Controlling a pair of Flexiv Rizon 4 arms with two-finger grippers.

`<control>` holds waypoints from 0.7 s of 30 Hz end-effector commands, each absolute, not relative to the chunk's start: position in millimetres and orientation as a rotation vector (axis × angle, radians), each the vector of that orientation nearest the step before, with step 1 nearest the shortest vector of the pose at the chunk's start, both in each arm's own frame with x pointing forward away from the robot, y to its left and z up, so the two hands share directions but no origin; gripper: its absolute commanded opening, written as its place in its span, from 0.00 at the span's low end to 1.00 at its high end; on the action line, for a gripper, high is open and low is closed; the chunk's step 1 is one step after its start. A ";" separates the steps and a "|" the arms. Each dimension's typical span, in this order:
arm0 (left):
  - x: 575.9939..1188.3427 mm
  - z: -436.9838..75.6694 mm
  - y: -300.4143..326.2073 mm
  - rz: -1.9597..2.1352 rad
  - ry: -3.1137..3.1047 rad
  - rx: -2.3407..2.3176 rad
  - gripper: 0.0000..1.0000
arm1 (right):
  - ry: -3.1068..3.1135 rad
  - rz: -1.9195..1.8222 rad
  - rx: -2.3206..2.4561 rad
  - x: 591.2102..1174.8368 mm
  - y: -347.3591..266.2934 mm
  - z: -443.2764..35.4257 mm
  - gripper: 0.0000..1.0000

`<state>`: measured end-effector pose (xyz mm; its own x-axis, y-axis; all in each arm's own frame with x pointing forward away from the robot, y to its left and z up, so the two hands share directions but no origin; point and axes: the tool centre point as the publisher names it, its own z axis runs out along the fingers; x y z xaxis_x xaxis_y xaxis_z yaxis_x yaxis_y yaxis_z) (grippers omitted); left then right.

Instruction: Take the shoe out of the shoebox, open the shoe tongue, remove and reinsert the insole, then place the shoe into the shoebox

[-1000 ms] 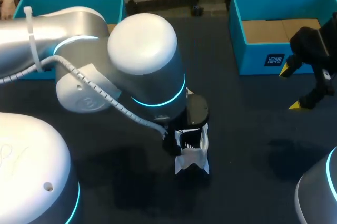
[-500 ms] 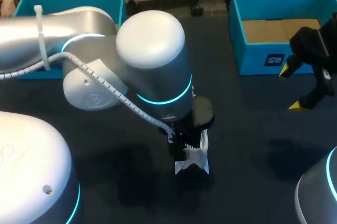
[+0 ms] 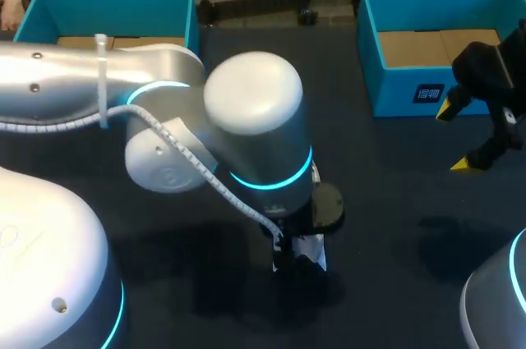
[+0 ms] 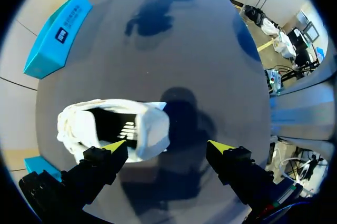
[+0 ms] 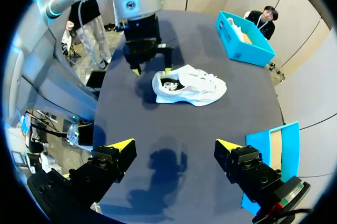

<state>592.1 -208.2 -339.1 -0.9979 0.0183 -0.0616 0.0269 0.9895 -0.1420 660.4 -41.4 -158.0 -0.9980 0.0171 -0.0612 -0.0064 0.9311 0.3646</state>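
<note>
Shoe lies on table before left shoebox and right shoebox.

My left hand and right hand are black with yellow tips. The sneaker is white, the shoeboxes turquoise, and the tabletop dark grey.

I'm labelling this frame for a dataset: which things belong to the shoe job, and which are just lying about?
Job: white shoe; left tool, open, at its heel end; right tool, open; one shoebox, the left box or the right box, cannot tell which.
Lying about: whichever box is spare.
</note>
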 end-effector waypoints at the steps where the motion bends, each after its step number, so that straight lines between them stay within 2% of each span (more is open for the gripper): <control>1: 589.4 -360.9 -225.8 -0.183 3.076 0.040 1.00 | 3.030 0.567 0.008 662.9 -40.1 -158.1 1.00; 20: 603.8 -397.5 -222.6 -0.077 3.051 -0.014 1.00 | 3.030 0.567 0.008 662.9 -40.1 -158.1 1.00; 21: 603.6 -397.8 -222.1 -0.074 3.054 -0.010 0.96 | 3.030 0.567 0.008 662.9 -40.1 -158.1 1.00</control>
<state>605.3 -217.1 -393.1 -0.9963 -0.0103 -0.0858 -0.0055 0.9984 -0.0560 660.4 -41.4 -157.9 -0.9980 0.0172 -0.0612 -0.0064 0.9311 0.3646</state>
